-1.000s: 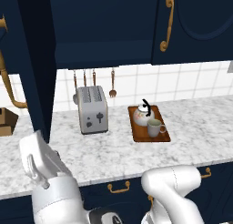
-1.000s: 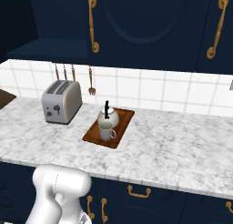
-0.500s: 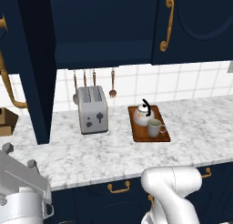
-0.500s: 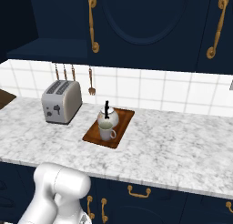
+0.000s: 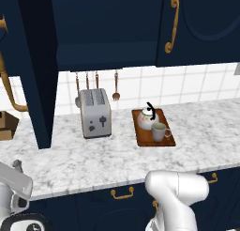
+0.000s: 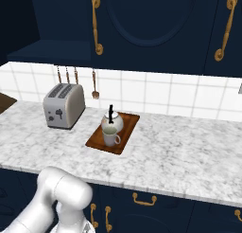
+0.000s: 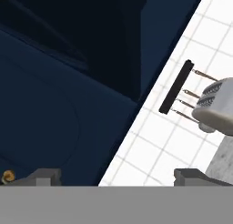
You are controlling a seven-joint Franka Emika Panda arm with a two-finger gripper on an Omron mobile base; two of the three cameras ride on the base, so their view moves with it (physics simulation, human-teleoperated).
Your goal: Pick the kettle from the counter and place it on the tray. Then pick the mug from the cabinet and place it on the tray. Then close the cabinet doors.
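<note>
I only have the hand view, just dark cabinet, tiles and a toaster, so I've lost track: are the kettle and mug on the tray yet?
Observer: Yes, the kettle and the mug both sit on the tray.
Operator: Which is nearer the wall?
Observer: The kettle; the mug stands in front of it.
Operator: Is the cabinet shut?
Observer: No, one cabinet door stands open, left of the toaster.
</note>
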